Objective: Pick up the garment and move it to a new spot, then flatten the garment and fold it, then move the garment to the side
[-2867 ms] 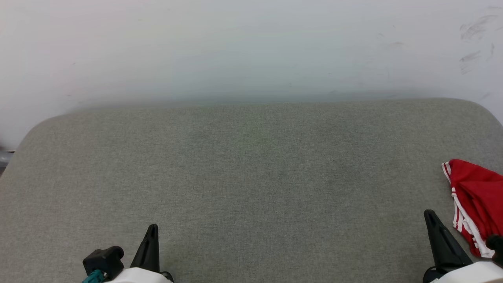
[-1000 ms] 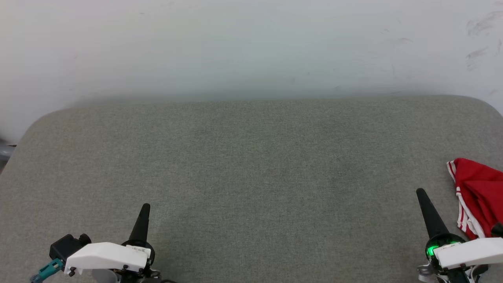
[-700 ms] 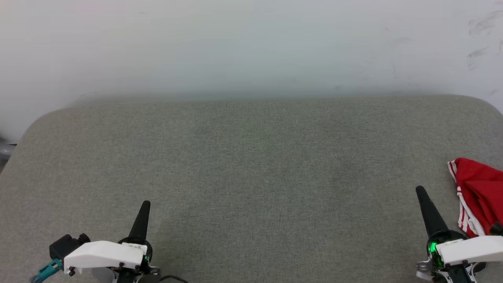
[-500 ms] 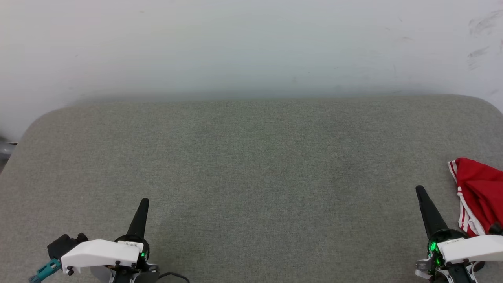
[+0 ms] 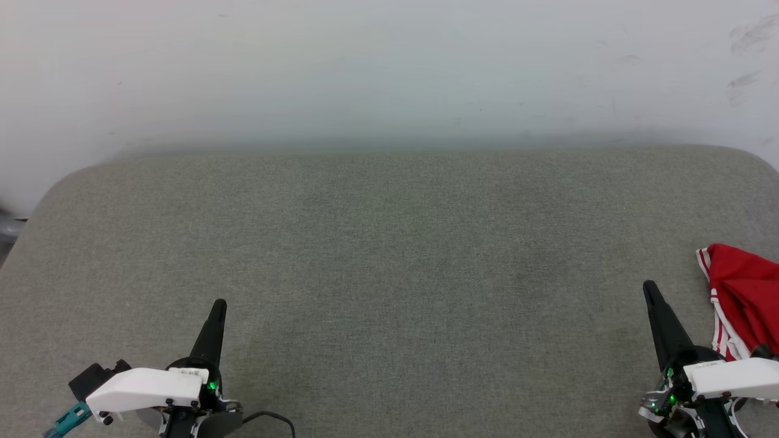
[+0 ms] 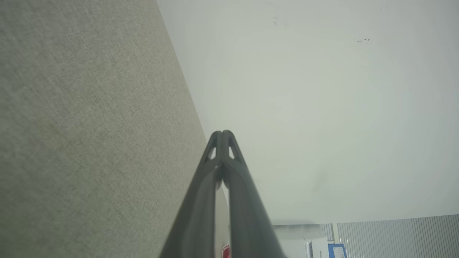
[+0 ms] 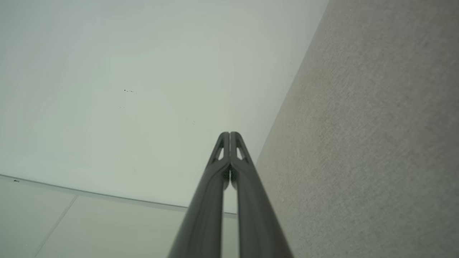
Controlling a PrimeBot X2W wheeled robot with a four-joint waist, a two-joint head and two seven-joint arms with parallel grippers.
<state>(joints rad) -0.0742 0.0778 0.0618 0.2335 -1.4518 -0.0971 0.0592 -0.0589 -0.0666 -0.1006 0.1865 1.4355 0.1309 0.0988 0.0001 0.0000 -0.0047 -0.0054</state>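
Down at the bottom left of the head view, our left gripper (image 5: 218, 307) points up the picture, its two long dark fingers pressed together into one tapering spike and pinching nothing. Our right gripper (image 5: 650, 291) mirrors it at the bottom right, likewise pressed together and empty. We see the same from each wrist: the left gripper (image 6: 222, 134) and the right gripper (image 7: 230, 135) each end in slim, matte grey-black fingers whose tips meet, with small slots just below the tips. Behind the left fingers sits a glossy white wrist housing (image 5: 143, 386) with a small green light beside it.

Both grippers are over a broad padded surface (image 5: 389, 255), which spreads wide and bare between them, leaving open room ahead of and beside the left gripper. Its far edge runs straight along a pale wall (image 5: 389, 67), and its two far corners are rounded. The garment (image 5: 742, 292) lies bunched at the right edge of the head view, just beside the right gripper's arm, cut off by the frame and well apart from the left gripper.

We read the surface as woven grey-green fabric with a fine, even grain. The garment is soft red cloth, folded over itself in loose creases, with white-and-red striped trim along its left edge. The wall is smooth and matte, with a few dark scuff marks (image 5: 747, 38) at its upper right.
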